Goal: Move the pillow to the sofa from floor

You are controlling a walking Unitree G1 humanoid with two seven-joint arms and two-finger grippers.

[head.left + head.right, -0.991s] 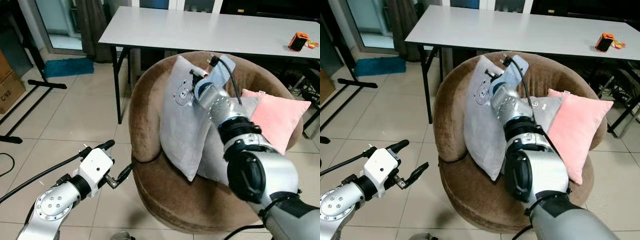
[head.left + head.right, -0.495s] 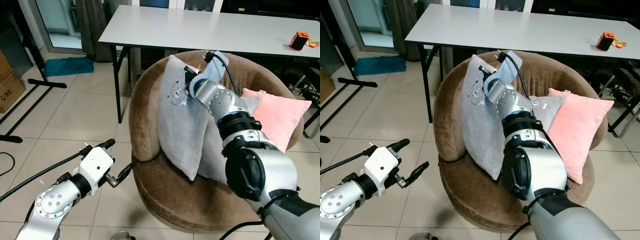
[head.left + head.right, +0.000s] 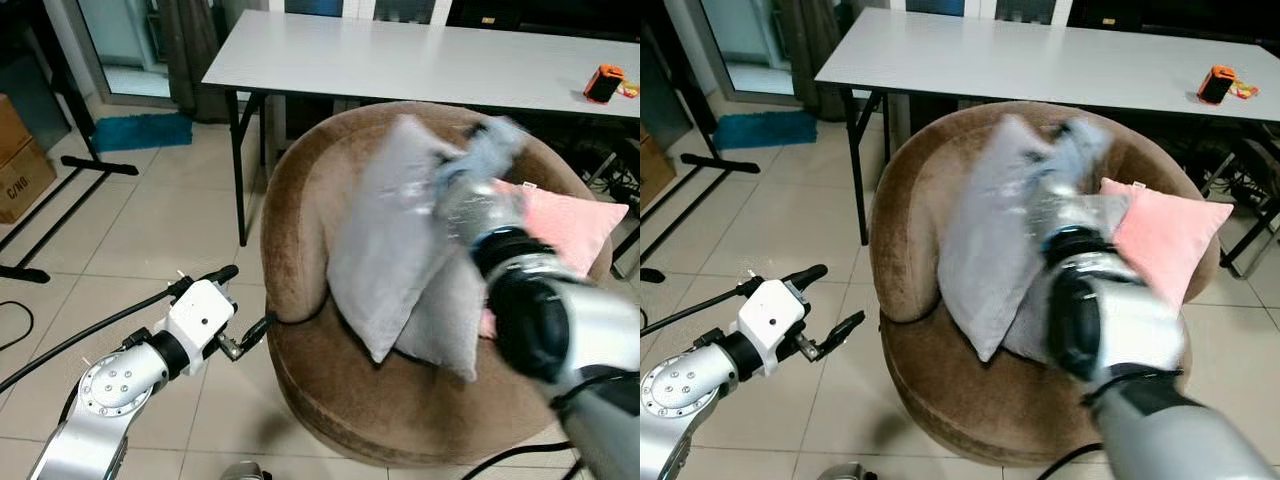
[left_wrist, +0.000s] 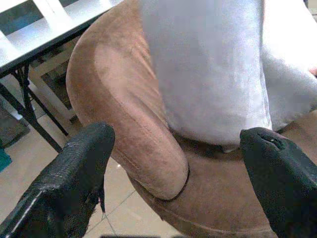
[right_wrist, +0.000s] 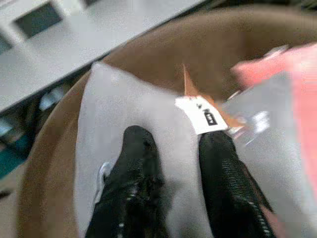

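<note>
The right gripper [image 5: 173,183] has its two black fingers [image 5: 130,188] nearly together, only a narrow gap between them, and both lie against the face of the grey pillow [image 3: 385,250] near its upper edge. Whether they pinch any fabric cannot be told. A white label [image 5: 202,115] on the pillow's seam sits just beyond the fingertips. The right arm [image 3: 560,330] reaches from the near right up and across the sofa [image 3: 300,200], stretched toward the pillow's top; its far end is heavily blurred in the head views.

The grey pillow stands upright on the seat of the round brown sofa, leaning against the left part of the backrest, its lower corner down on the cushion. A second grey pillow [image 3: 450,310] lies just behind and to its right, touching it, and a pink pillow [image 3: 565,225] rests against the backrest at the far right of the sofa.

The left gripper [image 3: 235,310] is wide open, its fingers [image 4: 74,178] spread well apart and holding nothing. It hovers over the tiled floor [image 3: 150,230] just beside the sofa's near left edge, pointing toward it. The left arm [image 3: 110,390] is bent and low, coming in from the near left.

Behind the sofa stands a white desk [image 3: 400,60] with a small orange object [image 3: 603,82] at its far right. A cardboard box [image 3: 20,160] sits on the floor at the far left.
</note>
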